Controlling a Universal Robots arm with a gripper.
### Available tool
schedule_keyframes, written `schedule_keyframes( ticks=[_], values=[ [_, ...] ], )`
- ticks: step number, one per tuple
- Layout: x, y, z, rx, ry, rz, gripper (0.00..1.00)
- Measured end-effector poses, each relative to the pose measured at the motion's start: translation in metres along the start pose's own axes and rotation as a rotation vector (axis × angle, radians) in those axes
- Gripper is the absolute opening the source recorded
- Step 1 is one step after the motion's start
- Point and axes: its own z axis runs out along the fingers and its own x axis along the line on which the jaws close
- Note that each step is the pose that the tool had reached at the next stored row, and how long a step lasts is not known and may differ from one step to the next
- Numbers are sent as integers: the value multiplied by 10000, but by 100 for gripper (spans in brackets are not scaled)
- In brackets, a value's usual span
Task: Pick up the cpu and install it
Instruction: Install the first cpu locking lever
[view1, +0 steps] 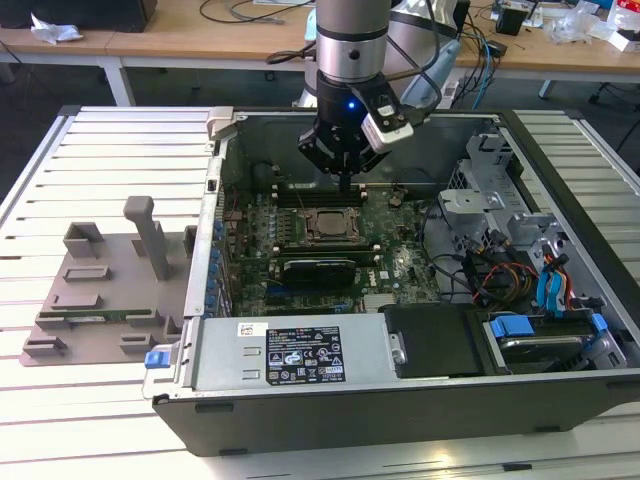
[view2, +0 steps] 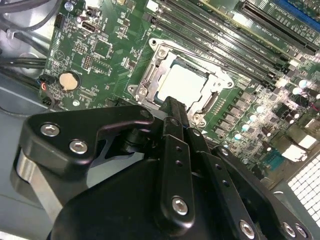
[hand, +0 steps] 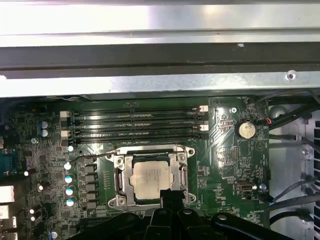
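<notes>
The cpu (view2: 182, 82) lies flat in the metal socket frame (view2: 150, 75) on the green motherboard, silver top up. It shows as well in the first wrist view (hand: 150, 177) and in the exterior view (view1: 328, 224). My gripper (view1: 347, 183) hangs inside the open computer case, just above the socket's far side. Its black fingers (view2: 175, 107) stand pressed together with nothing between them, and their tips sit over the cpu's edge (hand: 172, 194), apart from the chip.
The case (view1: 400, 410) lies open on a slatted white table. A long black card (view1: 318, 268) sits nearer than the socket, memory slots (hand: 135, 125) beyond it. Drive cage and cables (view1: 510, 260) fill the exterior view's right. A grey fixture tray (view1: 100, 290) lies outside the case.
</notes>
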Motion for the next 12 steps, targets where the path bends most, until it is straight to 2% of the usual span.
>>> schedule_keyframes(
  ticks=[12],
  values=[
    [0, 0, 0, -46, -37, -1007, 11]
  ],
)
